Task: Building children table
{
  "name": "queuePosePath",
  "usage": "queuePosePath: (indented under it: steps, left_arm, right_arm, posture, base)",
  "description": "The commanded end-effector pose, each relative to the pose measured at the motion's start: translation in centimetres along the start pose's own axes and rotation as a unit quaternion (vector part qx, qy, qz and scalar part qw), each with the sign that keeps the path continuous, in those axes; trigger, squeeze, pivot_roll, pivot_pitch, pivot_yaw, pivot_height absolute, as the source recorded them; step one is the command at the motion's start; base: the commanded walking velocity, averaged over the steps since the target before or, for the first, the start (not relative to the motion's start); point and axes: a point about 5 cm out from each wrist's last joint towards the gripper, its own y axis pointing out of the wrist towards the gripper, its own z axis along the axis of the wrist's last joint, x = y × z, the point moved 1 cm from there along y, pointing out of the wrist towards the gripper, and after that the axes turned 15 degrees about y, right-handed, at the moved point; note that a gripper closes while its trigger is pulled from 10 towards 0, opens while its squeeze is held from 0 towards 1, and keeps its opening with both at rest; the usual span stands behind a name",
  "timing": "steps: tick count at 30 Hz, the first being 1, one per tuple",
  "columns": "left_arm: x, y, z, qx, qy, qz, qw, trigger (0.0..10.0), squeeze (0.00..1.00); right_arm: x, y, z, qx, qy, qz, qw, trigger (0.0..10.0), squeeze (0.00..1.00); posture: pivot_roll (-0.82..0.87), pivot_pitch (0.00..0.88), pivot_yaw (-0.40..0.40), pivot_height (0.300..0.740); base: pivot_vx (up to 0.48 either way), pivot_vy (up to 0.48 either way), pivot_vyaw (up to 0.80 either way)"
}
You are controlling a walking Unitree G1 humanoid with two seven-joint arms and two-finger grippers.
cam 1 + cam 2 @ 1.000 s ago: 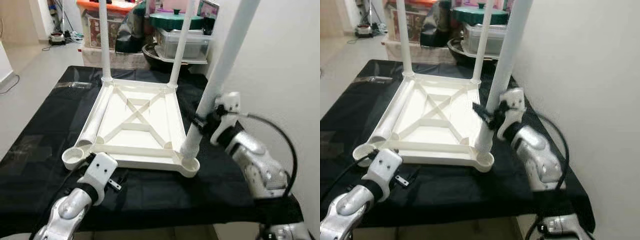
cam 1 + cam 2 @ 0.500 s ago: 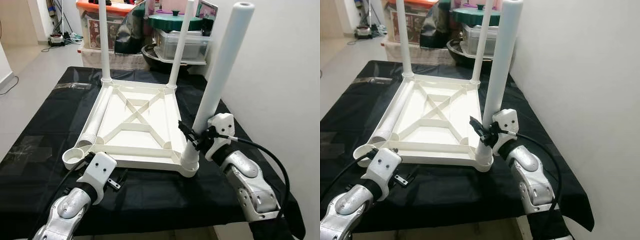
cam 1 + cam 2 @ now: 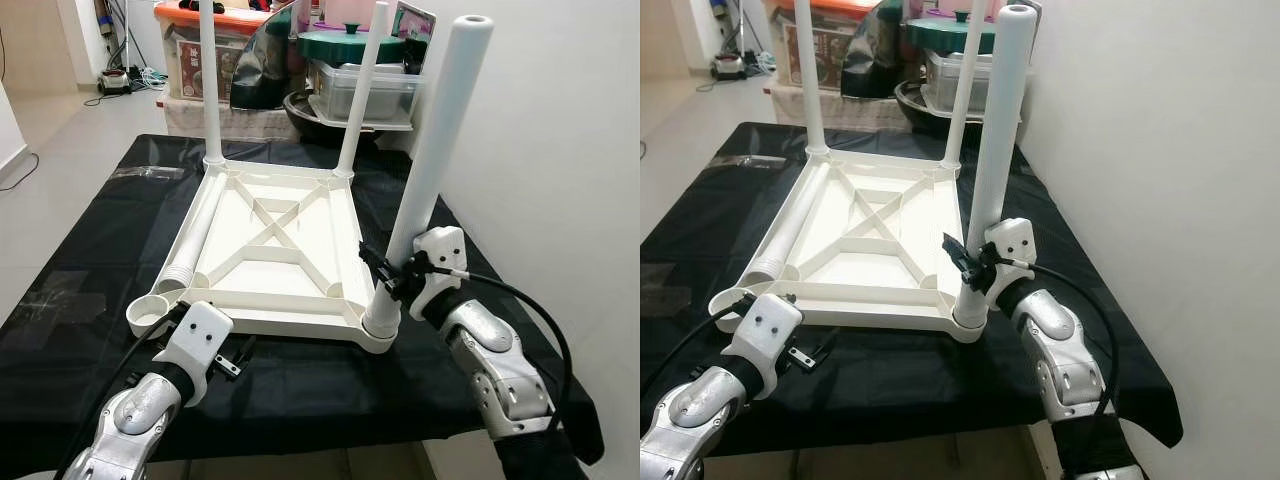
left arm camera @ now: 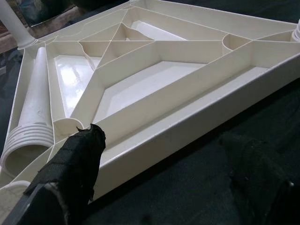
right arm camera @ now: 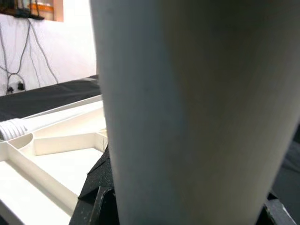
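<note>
Upside down, white table top [image 3: 270, 250] lies flat on black-draped tabletop [image 3: 90, 240], ribbed underside up, long axis running away from robot. Two legs [image 3: 209, 80] stand upright in far corner sockets. Third leg [image 3: 430, 170] stands near-vertical in near right corner socket, right hand [image 3: 392, 280] clamped low on it. Fourth leg [image 3: 192, 235] lies along table top's left edge, threaded end nearest. Left hand [image 4: 154, 154] fingers apart, just before near edge.

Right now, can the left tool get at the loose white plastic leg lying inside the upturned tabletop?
Probably yes. The left tool sits at the white tabletop's near rim, and the loose white leg lies open just beyond that corner, nothing covering it.
</note>
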Motion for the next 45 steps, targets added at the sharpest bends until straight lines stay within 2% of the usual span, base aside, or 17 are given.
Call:
queuePosePath:
  steps: [1, 7, 15, 18, 20, 22, 25, 36, 37, 38, 39, 40, 41, 42, 45]
  left_arm:
    - [0.0, 0.1, -0.2, -0.002, 0.007, -0.006, 1.0, 10.0, 0.0]
    - [-0.1, 0.2, -0.2, -0.002, 0.008, -0.006, 1.0, 10.0, 0.0]
    - [-0.2, 0.3, -0.2, -0.001, 0.006, -0.004, 1.0, 10.0, 0.0]
    - [-0.2, 0.3, -0.3, -0.001, 0.006, -0.003, 1.0, 10.0, 0.0]
    - [-0.2, 0.3, -0.3, -0.002, 0.006, -0.003, 1.0, 10.0, 0.0]
    - [-0.2, 0.3, -0.3, -0.002, 0.006, -0.003, 1.0, 10.0, 0.0]
    - [-0.2, 0.3, -0.4, -0.003, 0.006, -0.002, 1.0, 10.0, 0.0]
    - [-0.3, 0.2, -0.5, -0.005, 0.008, 0.0, 1.0, 10.0, 0.0]
    - [-0.3, 0.2, -0.5, -0.005, 0.008, 0.0, 1.0, 10.0, 0.0]
    - [-0.3, 0.3, -0.5, -0.005, 0.009, 0.001, 1.0, 10.0, 0.0]
    - [-0.3, 0.3, -0.5, -0.005, 0.009, 0.001, 1.0, 10.0, 0.0]
    - [-0.4, 0.3, -0.5, -0.006, 0.01, 0.002, 1.0, 10.0, 0.0]
    - [-0.5, 0.2, -0.5, -0.007, 0.011, 0.004, 1.0, 10.0, 0.0]
    - [-0.6, 0.2, -0.5, -0.008, 0.012, 0.006, 1.0, 10.0, 0.0]
    - [-0.7, 0.0, -0.7, -0.013, 0.015, 0.008, 1.0, 10.0, 0.0]
  right_arm:
    - [-0.9, -0.4, -1.7, -0.027, 0.013, 0.012, 0.999, 0.0, 0.0]
    - [-1.6, -0.4, -2.0, -0.027, 0.027, 0.014, 0.999, 0.0, 0.0]
    - [-2.2, -0.2, -3.4, -0.047, 0.087, 0.01, 0.995, 0.0, 0.0]
    - [-2.3, -0.1, -3.5, -0.051, 0.097, 0.01, 0.994, 0.0, 0.0]
    - [-2.2, 0.4, -3.9, -0.061, 0.125, 0.002, 0.99, 0.0, 0.0]
    - [-2.2, 0.4, -3.9, -0.061, 0.125, 0.002, 0.99, 0.0, 0.0]
    - [-1.8, 0.8, -4.2, -0.072, 0.157, -0.014, 0.985, 0.0, 0.0]
    - [-1.4, 0.8, -5.4, -0.098, 0.171, -0.054, 0.979, 0.0, 0.0]
    - [-0.3, 0.8, -6.0, -0.109, 0.164, -0.124, 0.972, 0.0, 0.0]
    - [1.6, 0.1, -6.4, -0.109, 0.156, -0.251, 0.949, 0.0, 0.0]
    - [1.6, 0.1, -6.4, -0.109, 0.156, -0.251, 0.949, 0.0, 0.0]
    - [2.9, -0.8, -6.8, -0.107, 0.16, -0.351, 0.917, 0.0, 0.0]
    - [3.3, -1.5, -7.1, -0.106, 0.162, -0.415, 0.889, 0.0, 0.0]
    - [3.3, -1.9, -7.1, -0.102, 0.164, -0.442, 0.876, 0.0, 0.0]
    - [2.6, -1.8, -6.4, -0.093, 0.163, -0.452, 0.872, 0.0, 0.0]
  posture:
    - [0.1, 0.0, -0.116, 0.74]
    - [0.1, 0.0, -0.114, 0.74]
    - [0.1, 0.0, -0.118, 0.74]
    - [0.11, 0.0, -0.123, 0.74]
    - [0.11, 0.0, -0.126, 0.74]
    - [0.11, 0.0, -0.126, 0.74]
    - [0.12, 0.0, -0.127, 0.74]
    - [0.12, 0.0, -0.126, 0.74]
    - [0.11, 0.0, -0.127, 0.74]
    - [0.11, 0.0, -0.13, 0.74]
    - [0.11, 0.0, -0.13, 0.74]
    - [0.12, 0.0, -0.133, 0.74]
    - [0.12, 0.0, -0.135, 0.74]
    - [0.12, 0.0, -0.136, 0.74]
    - [0.13, 0.0, -0.136, 0.74]
  base:
    - [0.0, 0.0, 0.0]
    - [0.0, 0.0, 0.0]
    - [0.0, 0.0, 0.0]
    - [0.0, 0.0, 0.0]
    - [0.0, 0.0, 0.0]
    - [0.0, 0.0, 0.0]
    - [0.0, 0.0, 0.0]
    - [0.0, 0.0, 0.0]
    - [0.0, 0.0, 0.0]
    - [0.0, 0.0, 0.0]
    - [0.0, 0.0, 0.0]
    - [0.0, 0.0, 0.0]
    - [0.0, 0.0, 0.0]
    - [0.0, 0.0, 0.0]
    - [0.0, 0.0, 0.0]
